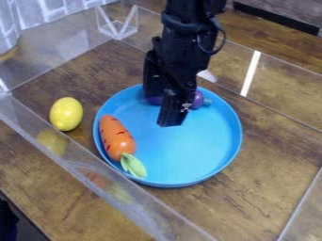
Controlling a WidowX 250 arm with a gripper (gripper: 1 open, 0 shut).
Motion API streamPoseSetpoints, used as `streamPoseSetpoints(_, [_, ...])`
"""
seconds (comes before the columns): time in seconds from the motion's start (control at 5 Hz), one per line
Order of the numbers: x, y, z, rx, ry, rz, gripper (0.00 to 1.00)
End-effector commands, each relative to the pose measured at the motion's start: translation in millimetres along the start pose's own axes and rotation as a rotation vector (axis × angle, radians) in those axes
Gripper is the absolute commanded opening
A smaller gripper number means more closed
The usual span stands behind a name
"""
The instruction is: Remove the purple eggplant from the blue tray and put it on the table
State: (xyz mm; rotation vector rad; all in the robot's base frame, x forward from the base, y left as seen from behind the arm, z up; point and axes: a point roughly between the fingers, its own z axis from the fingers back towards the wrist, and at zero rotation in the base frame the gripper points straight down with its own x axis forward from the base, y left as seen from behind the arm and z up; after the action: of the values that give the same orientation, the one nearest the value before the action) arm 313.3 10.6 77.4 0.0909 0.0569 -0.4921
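The purple eggplant lies at the far edge of the blue tray, mostly hidden behind my gripper. My gripper hangs straight down over it, open, with one black finger in front of the eggplant and the other behind it. Whether the fingers touch the eggplant I cannot tell. The tray rests on the dark wooden table.
An orange carrot with green leaves lies in the tray's left part. A yellow lemon sits on the table left of the tray. A clear plastic sheet runs along the left and front.
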Motion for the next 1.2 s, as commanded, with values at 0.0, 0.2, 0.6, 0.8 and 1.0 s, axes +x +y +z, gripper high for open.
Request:
streamPoseSetpoints(0.0, [4.9,3,11.6,0.029,-0.047,0.0,1.0])
streamPoseSetpoints(0.2, [6.2,7,10.3,0.033,-0.06,0.008,1.0])
streamPoseSetpoints(0.6, [9.0,15,6.0,0.039,-0.081,0.019,1.0])
streamPoseSetpoints(0.8, [10.1,19,4.1,0.042,-0.093,0.025,1.0])
streamPoseSetpoints(1.0, [10.7,23,2.3,0.044,-0.103,0.03,1.0])
